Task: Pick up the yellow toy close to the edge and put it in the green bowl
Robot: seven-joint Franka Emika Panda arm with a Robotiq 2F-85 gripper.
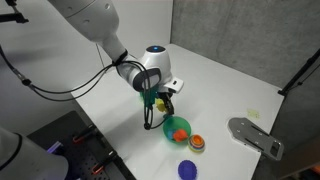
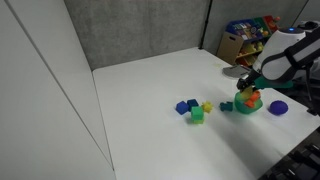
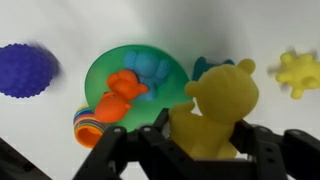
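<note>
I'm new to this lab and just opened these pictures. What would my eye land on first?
The yellow toy fills the wrist view, clamped in the gripper next to the green bowl, which holds an orange toy and a blue toy. In an exterior view, the big white arm bends down toward that bowl on a white table.

- No text, label, brand, number or sign can be read in any view; all surfaces appear plain or too blurred.
</note>
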